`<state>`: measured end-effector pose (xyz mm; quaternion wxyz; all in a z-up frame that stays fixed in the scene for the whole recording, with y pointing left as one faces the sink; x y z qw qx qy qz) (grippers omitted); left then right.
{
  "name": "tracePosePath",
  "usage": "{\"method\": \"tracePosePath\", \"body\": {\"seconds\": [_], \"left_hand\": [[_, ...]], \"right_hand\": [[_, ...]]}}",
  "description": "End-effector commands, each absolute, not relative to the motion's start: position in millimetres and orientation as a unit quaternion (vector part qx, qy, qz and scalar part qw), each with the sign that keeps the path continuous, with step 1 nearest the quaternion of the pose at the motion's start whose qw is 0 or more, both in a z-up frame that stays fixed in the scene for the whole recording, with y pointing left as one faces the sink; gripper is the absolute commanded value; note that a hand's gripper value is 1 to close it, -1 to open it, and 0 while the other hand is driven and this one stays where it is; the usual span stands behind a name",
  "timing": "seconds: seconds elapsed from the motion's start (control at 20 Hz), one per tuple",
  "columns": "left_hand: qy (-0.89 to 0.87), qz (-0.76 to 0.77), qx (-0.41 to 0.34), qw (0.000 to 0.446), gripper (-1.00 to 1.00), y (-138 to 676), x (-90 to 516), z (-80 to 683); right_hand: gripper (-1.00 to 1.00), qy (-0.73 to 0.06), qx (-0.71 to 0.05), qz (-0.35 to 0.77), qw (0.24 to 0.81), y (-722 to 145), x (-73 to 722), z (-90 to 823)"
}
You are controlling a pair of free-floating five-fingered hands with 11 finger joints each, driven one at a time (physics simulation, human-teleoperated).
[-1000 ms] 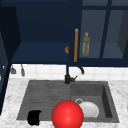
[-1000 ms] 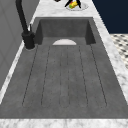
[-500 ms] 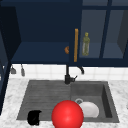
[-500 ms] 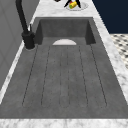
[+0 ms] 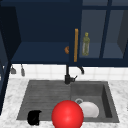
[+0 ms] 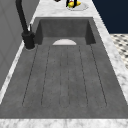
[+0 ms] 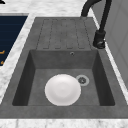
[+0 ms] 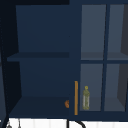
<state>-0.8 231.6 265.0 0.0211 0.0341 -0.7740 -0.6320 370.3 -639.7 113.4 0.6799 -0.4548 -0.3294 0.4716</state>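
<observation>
While the left hand (image 5: 34, 117) hangs at the lower left of the front view, over the front edge of the sink (image 5: 45, 92), I cannot tell whether it is spread or closed. A red ball (image 5: 67, 115) sits just right of it at lower centre, with a white plate (image 5: 89, 110) behind it in the basin.

Risk: none of the ball rolling onto the plate, as neither side view shows it resting on the sink or counter.

Left side view: the grooved drainboard (image 6: 65, 75) fills the middle and slopes toward the basin.

Right side view: the plate lies flat beside the drain (image 7: 82, 80), open to a knock.

Upper view: a bottle (image 8: 86, 98) stands on the cabinet shelf, well apart.
</observation>
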Motion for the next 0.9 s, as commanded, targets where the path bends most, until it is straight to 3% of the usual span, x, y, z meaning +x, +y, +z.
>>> {"method": "tracePosePath", "body": {"seconds": [0.0,0.45,0.85], "left_hand": [[-0.774,-0.632,0.034,0.021,0.00,232,-1,265],[-0.774,-0.632,0.034,0.021,0.00,232,-1,265],[-0.774,-0.632,0.034,0.021,0.00,232,-1,265]], "right_hand": [[1.00,-0.323,-0.446,0.476,0.686,-636,366,106],[1.00,-0.330,-0.514,0.461,0.644,-624,373,128],[1.00,-0.343,-0.484,0.449,0.668,-585,374,163]]}}
